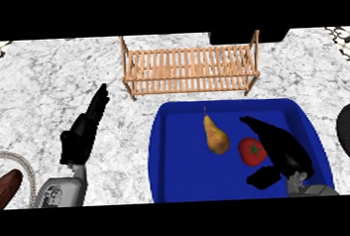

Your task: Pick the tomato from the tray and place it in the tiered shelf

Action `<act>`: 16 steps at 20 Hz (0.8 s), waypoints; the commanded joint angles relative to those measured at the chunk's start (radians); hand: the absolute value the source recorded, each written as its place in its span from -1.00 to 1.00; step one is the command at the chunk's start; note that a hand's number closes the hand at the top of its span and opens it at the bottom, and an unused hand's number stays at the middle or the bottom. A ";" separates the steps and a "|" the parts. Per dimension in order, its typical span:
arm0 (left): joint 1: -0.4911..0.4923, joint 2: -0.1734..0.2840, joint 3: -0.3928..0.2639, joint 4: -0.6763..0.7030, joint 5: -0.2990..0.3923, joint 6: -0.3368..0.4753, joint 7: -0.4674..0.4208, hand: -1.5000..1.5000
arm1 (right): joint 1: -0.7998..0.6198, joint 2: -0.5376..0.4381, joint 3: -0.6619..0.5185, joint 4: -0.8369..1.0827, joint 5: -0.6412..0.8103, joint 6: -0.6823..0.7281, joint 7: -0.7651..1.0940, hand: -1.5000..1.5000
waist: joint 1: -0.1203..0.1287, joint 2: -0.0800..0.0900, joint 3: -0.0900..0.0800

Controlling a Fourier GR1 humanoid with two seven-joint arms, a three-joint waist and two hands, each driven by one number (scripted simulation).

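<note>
The right hand (282,147) lies open against the tomato (251,151), beside a pear (216,136) in the blue tray (172,155).

grey forearms, black left hand (82,136)

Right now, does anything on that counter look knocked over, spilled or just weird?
Nothing stands out. The tomato and pear lie inside the blue tray, nothing is spilled, and the wooden tiered shelf stands upright behind it. The right hand is over the tray beside the tomato.
</note>
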 commanded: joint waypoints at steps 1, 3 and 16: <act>0.034 -0.004 -0.005 -0.024 -0.002 -0.008 -0.002 0.00 | -0.012 0.007 0.013 0.016 0.016 0.044 -0.006 1.00 | 0.001 0.000 0.000; 0.009 0.029 0.020 -0.062 0.028 -0.045 0.050 0.00 | 0.008 -0.028 0.025 0.074 0.058 -0.008 -0.079 1.00 | 0.002 0.000 0.000; -0.039 -0.014 -0.012 0.056 -0.008 -0.028 -0.026 0.00 | -0.110 0.164 0.452 0.053 0.164 -0.228 0.414 1.00 | 0.068 0.004 -0.003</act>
